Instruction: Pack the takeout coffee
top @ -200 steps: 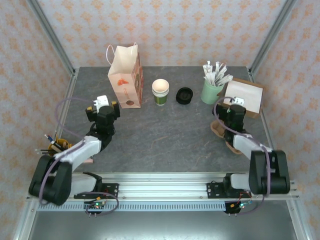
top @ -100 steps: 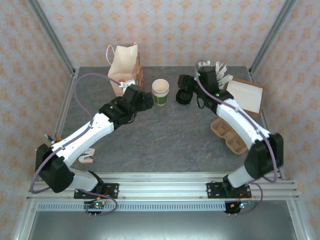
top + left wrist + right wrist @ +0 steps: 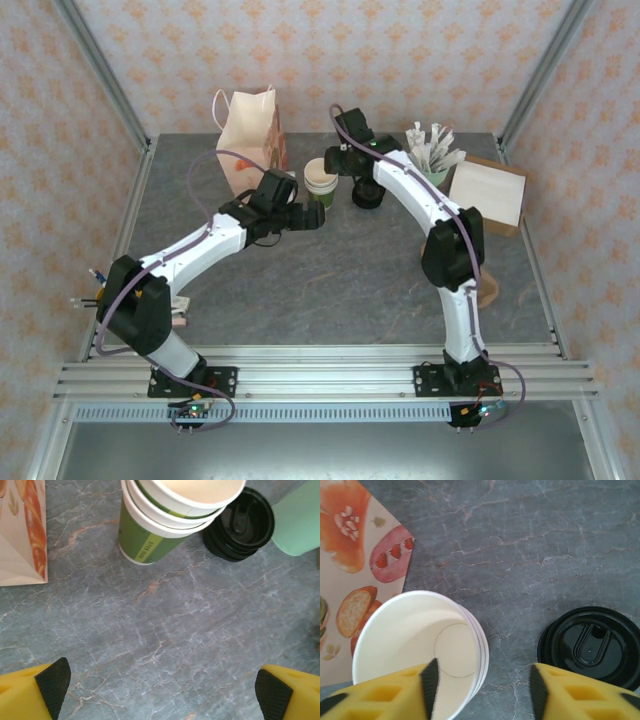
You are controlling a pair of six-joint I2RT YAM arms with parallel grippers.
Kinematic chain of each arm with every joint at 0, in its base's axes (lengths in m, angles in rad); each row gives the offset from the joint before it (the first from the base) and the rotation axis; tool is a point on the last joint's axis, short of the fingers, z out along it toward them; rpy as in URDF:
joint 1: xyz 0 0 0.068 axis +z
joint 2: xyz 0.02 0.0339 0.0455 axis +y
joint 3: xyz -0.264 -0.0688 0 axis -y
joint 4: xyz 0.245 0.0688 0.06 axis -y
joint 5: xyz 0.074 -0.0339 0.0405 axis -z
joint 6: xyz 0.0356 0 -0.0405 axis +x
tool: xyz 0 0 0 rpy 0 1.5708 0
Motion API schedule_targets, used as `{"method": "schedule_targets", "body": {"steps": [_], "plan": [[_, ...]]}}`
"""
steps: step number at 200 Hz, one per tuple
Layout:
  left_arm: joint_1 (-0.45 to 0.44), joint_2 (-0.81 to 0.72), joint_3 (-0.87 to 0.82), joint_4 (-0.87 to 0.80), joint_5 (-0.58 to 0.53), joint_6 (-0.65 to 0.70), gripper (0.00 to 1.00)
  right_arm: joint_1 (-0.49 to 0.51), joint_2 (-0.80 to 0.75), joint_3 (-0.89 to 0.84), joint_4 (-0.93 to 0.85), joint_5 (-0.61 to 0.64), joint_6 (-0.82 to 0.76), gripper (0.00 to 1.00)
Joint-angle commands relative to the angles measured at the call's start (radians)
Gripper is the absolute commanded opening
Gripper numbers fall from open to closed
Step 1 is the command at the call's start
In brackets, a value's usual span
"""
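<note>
Coffee cups (image 3: 320, 186): a nested stack of green-banded paper cups, upright near the back of the grey table (image 3: 330, 285). It stands between the paper bag (image 3: 250, 140) and the black lids (image 3: 368, 192), and the top cup has no lid on.
Black lids: a short pile on the table just right of the stack, not touching it.
Right jaws: the right gripper (image 3: 482, 685) is partway spread and straddles the top cup's rim. One yellow finger (image 3: 427, 680) is over the cream inside and the other is outside the wall. I see gaps on both sides of the rim, but I cannot tell whether a pad touches it.
Left jaws: the left gripper (image 3: 160, 692) is spread wide, with only bare table between its black pads. It holds nothing and sits well above the table, short of the stack's base.
Overhead view: both arms reach in to the stack, the left from the near left and the right from above. Further right are a mint-green cup (image 3: 428, 170) of wrapped sticks and a brown box (image 3: 487, 192).
Left wrist view: shows the stack's side, with several nested rims and a paler label on the green band.
Right wrist view: looks straight down to the top cup's round bottom. It also shows the moulded top of the uppermost lid and the bread and cake pictures on the bag.
</note>
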Motion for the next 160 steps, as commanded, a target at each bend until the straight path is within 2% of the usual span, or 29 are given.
{"method": "schedule_targets", "body": {"steps": [1,51,69,108,160], "plan": [[0.003,-0.007,-0.021,0.069,-0.059,0.05,1.0,0.017,0.035,0.089,-0.119,0.058,-0.018,0.47],[0.003,0.071,-0.013,0.093,-0.099,0.094,1.0,0.018,0.099,0.148,-0.143,0.056,-0.011,0.43],[0.005,0.092,0.002,0.102,-0.109,0.105,1.0,0.02,0.111,0.159,-0.148,0.049,-0.01,0.34],[0.005,0.137,0.03,0.103,-0.113,0.119,1.0,0.019,0.135,0.191,-0.152,0.042,-0.011,0.29],[0.005,0.161,0.025,0.12,-0.08,0.136,1.0,0.021,0.15,0.222,-0.169,0.056,-0.02,0.14]]}}
